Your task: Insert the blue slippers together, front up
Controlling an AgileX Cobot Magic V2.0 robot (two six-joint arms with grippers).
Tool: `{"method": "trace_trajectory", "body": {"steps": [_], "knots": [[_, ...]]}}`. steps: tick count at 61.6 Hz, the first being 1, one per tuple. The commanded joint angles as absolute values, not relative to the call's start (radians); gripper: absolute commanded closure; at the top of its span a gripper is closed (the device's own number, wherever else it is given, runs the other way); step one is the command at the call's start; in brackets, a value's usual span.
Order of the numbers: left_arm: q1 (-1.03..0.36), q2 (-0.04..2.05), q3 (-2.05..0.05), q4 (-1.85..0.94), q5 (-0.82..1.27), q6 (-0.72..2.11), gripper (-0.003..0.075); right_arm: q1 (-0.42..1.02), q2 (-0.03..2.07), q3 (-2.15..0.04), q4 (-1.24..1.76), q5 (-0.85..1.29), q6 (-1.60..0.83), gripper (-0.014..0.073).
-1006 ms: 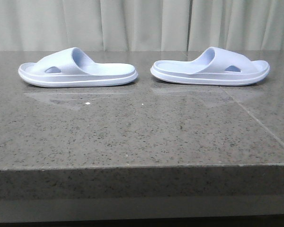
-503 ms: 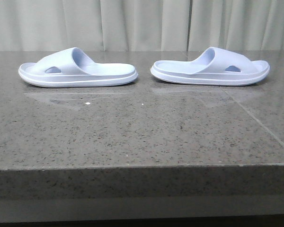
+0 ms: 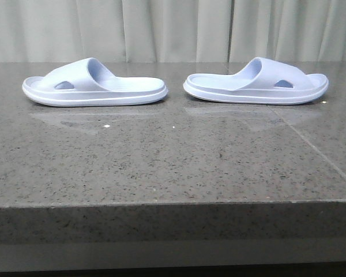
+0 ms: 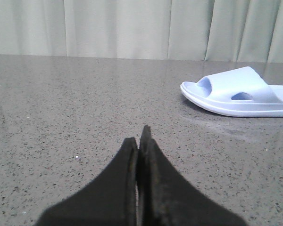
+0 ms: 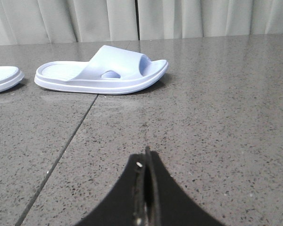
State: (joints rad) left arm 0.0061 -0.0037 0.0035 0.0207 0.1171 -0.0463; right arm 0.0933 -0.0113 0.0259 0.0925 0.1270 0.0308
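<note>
— Nothing has moved since the earlier front views, has it?

— No; both slippers lie just where they did, and neither arm shows in the front view.

— And your pincers?

— Your left gripper (image 4: 140, 141) has its fingers pressed together, holding nothing, low over the stone table (image 3: 173, 167). Your right gripper (image 5: 146, 162) is the same: closed and empty.

— Where are the slippers from there?

— The left slipper (image 3: 95, 83) and right slipper (image 3: 256, 82) sit soles down at the far side, heels toward each other with a small gap between, well apart from both grippers.

— So which step?

— I judge you're at the start: nothing grasped yet. You'll need to open the fingers, then reach each arm forward to its own slipper.
</note>
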Motion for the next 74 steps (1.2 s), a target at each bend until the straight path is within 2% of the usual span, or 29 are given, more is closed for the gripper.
{"method": "trace_trajectory", "body": {"steps": [1,24,35,50,60,69,74], "knots": [[0.005,-0.019,0.009,0.013,0.029,-0.056,0.0741,0.092,-0.027,0.021,0.08,0.032,0.028,0.0701],[0.005,-0.019,-0.005,0.013,-0.031,-0.057,0.0741,0.092,-0.027,0.006,0.08,-0.009,0.028,0.0701],[0.005,-0.003,-0.122,0.018,0.081,-0.057,0.0741,0.092,-0.025,-0.103,0.08,0.073,0.028,0.0701],[0.005,0.197,-0.317,0.023,0.23,-0.057,0.0741,0.091,0.114,-0.312,0.08,0.269,0.028,0.0701],[0.005,0.327,-0.365,0.023,0.196,-0.057,0.0741,0.091,0.233,-0.389,0.08,0.29,0.028,0.0701],[0.005,0.341,-0.367,0.023,0.168,-0.057,0.0738,0.091,0.284,-0.398,0.08,0.282,0.028,0.0699],[0.005,0.339,-0.367,0.023,0.159,-0.057,0.0687,0.091,0.286,-0.398,0.08,0.26,0.028,0.0677]]}}
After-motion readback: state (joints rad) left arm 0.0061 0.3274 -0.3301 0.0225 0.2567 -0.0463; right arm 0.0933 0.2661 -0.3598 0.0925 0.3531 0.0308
